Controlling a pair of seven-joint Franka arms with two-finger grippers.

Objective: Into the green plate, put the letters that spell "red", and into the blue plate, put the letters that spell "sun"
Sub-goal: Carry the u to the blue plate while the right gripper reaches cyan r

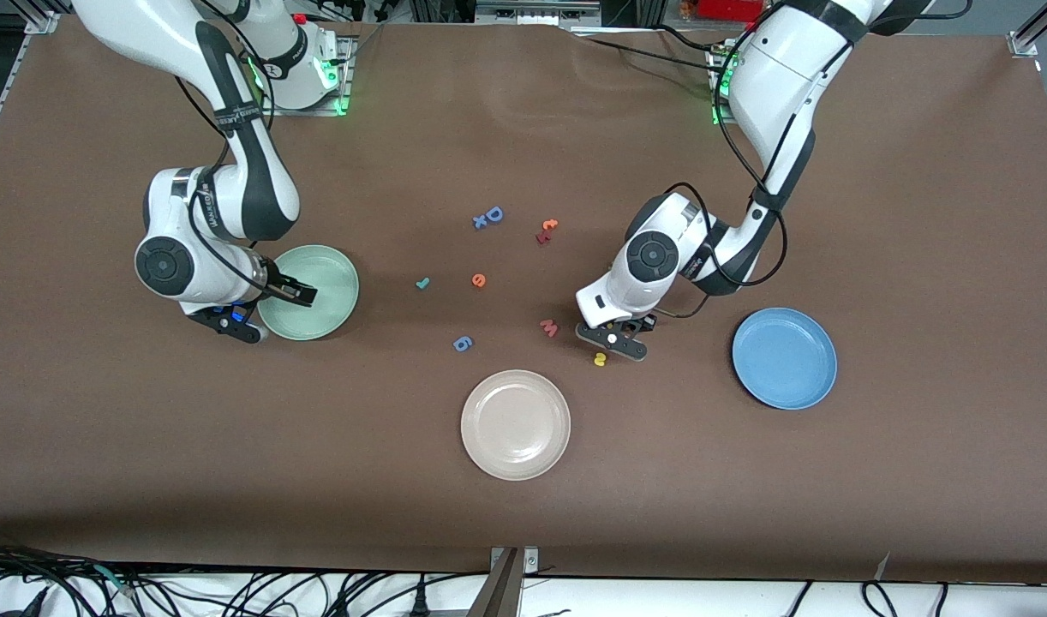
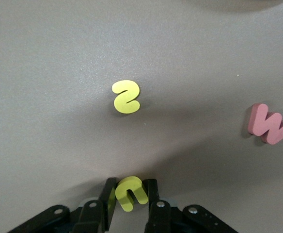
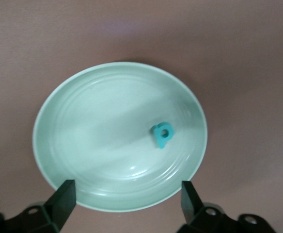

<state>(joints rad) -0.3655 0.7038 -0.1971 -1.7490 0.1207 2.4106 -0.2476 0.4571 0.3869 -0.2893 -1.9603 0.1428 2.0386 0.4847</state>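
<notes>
My left gripper is low over the table, shut on an olive-green "n". In the front view this gripper hides the "n". A yellow "s" lies on the table just beside it. The blue plate sits toward the left arm's end. My right gripper hangs open over the rim of the green plate. A teal "d" lies in that plate. The teal "r" and the orange "e" lie mid-table.
A pink "w" lies beside the left gripper. A blue "D" with a small blue piece, a red-orange letter pair and a blue "6" are scattered mid-table. A beige plate sits nearest the front camera.
</notes>
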